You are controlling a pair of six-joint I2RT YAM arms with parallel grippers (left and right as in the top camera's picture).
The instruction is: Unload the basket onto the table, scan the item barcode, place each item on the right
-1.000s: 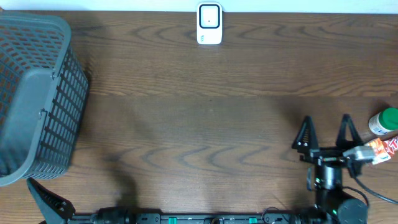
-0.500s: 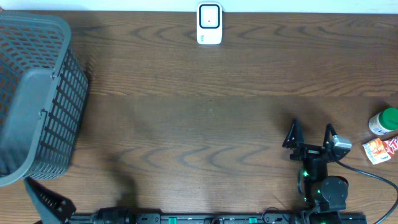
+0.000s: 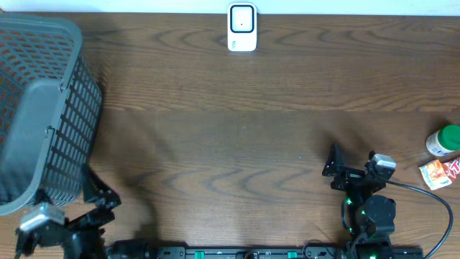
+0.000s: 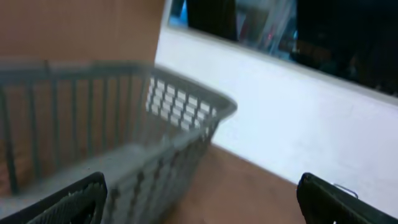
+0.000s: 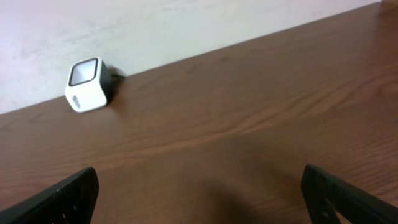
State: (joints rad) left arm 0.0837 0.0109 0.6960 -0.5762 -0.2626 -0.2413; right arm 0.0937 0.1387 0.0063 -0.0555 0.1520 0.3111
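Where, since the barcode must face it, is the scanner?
In the overhead view the scanner stands at the far edge of the table, near the middle; the grey basket sits well to its left.

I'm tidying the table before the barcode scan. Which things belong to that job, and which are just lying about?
For the job: white scanner; green-capped bottle and orange packet, either possibly the item to scan.
Probably just lying about: grey basket.

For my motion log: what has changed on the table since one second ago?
The right claw moved left, away from the bottle and packet, open and empty. The left claw came further into view beside the basket, also open. Basket, scanner, bottle, packet stayed put.
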